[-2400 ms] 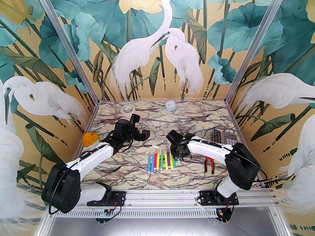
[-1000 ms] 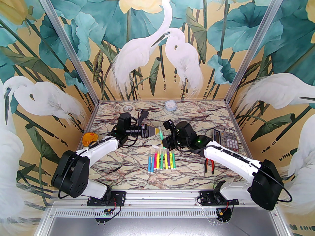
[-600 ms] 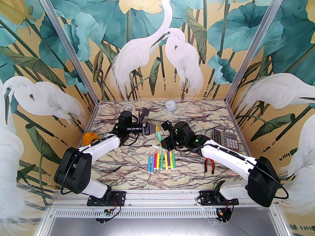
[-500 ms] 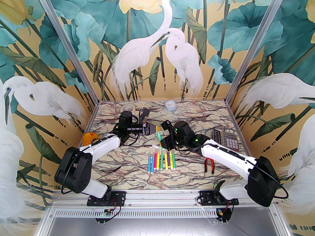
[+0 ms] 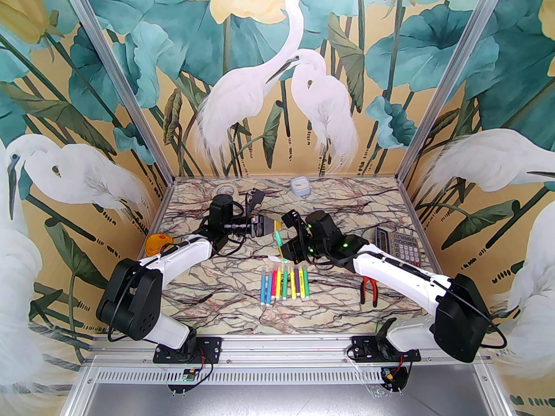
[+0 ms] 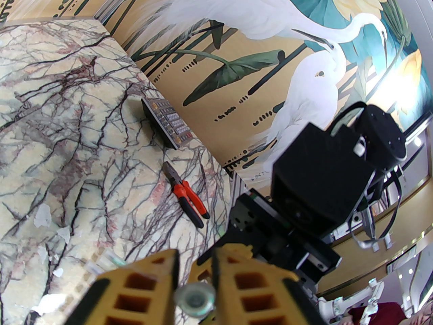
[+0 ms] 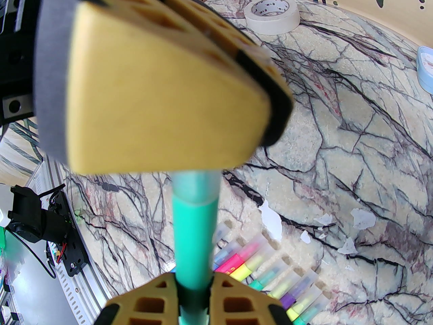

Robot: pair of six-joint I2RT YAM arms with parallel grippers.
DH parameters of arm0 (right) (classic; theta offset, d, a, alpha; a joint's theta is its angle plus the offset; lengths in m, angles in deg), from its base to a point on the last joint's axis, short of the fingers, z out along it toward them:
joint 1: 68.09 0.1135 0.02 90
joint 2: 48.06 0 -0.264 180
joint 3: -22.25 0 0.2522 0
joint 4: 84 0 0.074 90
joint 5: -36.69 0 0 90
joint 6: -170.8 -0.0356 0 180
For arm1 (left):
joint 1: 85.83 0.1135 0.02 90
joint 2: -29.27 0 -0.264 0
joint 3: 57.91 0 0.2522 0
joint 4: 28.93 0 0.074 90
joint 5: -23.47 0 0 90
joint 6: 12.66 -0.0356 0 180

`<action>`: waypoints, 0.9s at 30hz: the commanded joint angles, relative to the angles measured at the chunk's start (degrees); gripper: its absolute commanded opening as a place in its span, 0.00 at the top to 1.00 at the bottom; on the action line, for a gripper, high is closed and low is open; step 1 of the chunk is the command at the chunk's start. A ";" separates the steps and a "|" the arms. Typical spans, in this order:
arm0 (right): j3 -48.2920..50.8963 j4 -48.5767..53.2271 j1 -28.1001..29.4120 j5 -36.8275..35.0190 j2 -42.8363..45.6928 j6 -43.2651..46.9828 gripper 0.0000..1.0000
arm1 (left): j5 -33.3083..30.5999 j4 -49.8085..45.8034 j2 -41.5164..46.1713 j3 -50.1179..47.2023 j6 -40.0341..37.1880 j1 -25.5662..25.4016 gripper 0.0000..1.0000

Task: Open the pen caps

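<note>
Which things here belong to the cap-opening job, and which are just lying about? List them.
Job: green marker, held in the right gripper; its cap, clamped in the left gripper; row of capped markers on the table.
Lying about: tape roll, calculator, red-handled pliers, small blue box, orange-topped object.

Marbled table [image 5: 243,314], capped markers [image 5: 284,282], pliers [image 5: 369,290], calculator [image 5: 396,241], tape [image 5: 226,191]

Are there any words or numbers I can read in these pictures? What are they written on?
No text can be read for sure.
Masking tape roll: print inside its core, too blurred to read.
Calculator: marks on the keys, too small to read.
</note>
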 commanded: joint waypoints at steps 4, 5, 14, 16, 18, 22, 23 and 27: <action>-0.65 -2.43 -0.11 -0.40 0.62 0.32 0.88 | 1.45 0.00 -0.39 1.43 0.44 -0.36 0.90; -0.44 -2.67 -0.14 -0.54 0.62 0.24 0.82 | 1.45 0.01 -0.34 1.47 0.59 -0.37 0.91; 0.50 -7.73 -0.32 -0.40 -2.18 -1.52 0.47 | 0.53 0.28 -0.34 2.75 2.18 -0.40 1.00; 0.61 -8.82 -0.31 -0.16 -3.09 -1.88 0.48 | 0.02 0.21 -0.43 3.05 2.63 -0.35 1.00; 0.64 -9.85 -0.38 0.06 -3.71 -2.16 0.50 | -0.37 0.26 -0.60 3.27 3.28 -0.34 1.00; 0.65 -11.19 -0.45 0.11 -4.21 -2.48 0.59 | -0.83 1.27 -1.06 3.40 4.77 -0.34 1.00; 0.72 -11.24 -0.49 0.11 -4.21 -2.50 0.62 | -0.97 1.60 -1.08 3.38 5.04 -0.33 1.00; 1.07 -11.36 -0.66 0.27 -3.56 -2.44 0.81 | -3.84 0.55 -0.91 3.56 4.49 -0.26 1.00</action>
